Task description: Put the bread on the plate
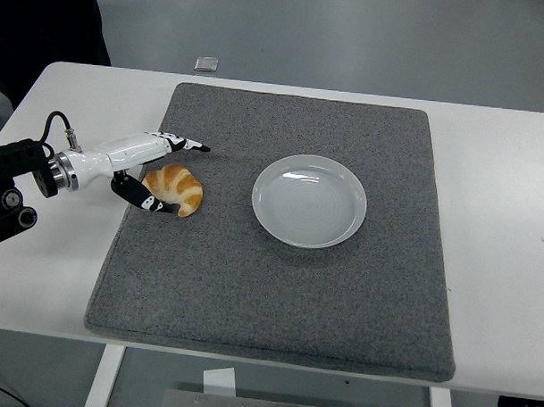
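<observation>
Bread, a golden croissant, lying on the left part of the grey mat, well apart from the plate to its right, so a lift and a carry rightward likely needed. Seen from the head view: left hand come in low from the left edge, set around the bread's left end. Fingers stretched out above and beyond the bread, thumb tucked below at its near-left side, so spread wide to bracket the croissant rather than clamped on it; contact at the thumb side possible, but not certain. Judged as the moment just ahead of closing for a pinch. Plate sitting empty near the mat's middle, rim clear, ready as the drop spot. Mat laid across the white bench, probably to stop things sliding. Right hand absent from the picture. Small pale square object lying beyond the bench's far edge, no part in the job.
</observation>
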Robot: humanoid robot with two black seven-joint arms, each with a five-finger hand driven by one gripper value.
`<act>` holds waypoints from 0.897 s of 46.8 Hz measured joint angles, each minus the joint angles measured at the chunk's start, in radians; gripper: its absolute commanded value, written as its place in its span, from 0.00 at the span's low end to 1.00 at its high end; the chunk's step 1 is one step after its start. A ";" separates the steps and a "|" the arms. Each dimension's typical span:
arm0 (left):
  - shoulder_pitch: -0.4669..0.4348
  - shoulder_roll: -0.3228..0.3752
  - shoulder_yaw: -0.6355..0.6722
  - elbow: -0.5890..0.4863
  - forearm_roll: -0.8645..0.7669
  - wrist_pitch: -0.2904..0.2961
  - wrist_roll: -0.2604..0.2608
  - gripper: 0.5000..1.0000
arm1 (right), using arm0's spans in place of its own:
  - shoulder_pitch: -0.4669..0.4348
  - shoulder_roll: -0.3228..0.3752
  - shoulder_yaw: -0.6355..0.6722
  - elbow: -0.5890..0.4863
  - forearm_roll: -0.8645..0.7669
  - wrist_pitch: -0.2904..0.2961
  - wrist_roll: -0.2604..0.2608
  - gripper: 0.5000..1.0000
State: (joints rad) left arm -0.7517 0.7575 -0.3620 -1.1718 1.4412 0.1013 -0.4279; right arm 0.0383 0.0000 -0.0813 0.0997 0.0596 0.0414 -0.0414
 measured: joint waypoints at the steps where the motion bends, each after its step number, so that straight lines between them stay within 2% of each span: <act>1: 0.000 -0.001 0.000 0.003 0.000 0.000 0.000 0.99 | -0.001 0.000 0.000 0.000 0.000 0.000 0.000 0.90; 26: -0.006 -0.038 0.027 0.063 0.001 0.000 0.003 0.96 | -0.001 0.000 0.000 0.000 0.000 0.000 0.000 0.90; 28: -0.006 -0.038 0.027 0.063 0.001 0.000 0.003 0.92 | -0.001 0.000 0.000 0.000 0.000 0.000 0.000 0.90; 32: -0.006 -0.038 0.028 0.062 0.001 0.000 0.003 0.72 | 0.000 0.000 0.000 0.000 0.000 0.000 0.000 0.90; 37: -0.004 -0.037 0.029 0.061 0.001 -0.001 0.002 0.70 | 0.000 0.000 0.000 0.000 0.000 0.000 0.000 0.90; 39: -0.003 -0.037 0.029 0.060 0.001 -0.002 0.002 0.65 | -0.001 0.000 0.000 0.000 0.000 0.000 0.000 0.91; 42: -0.002 -0.037 0.030 0.057 0.001 -0.002 0.002 0.65 | 0.000 0.000 0.000 0.000 0.000 0.000 0.000 0.90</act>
State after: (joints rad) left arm -0.7535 0.7208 -0.3319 -1.1148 1.4419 0.0997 -0.4263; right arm 0.0380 0.0000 -0.0813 0.0997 0.0600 0.0414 -0.0415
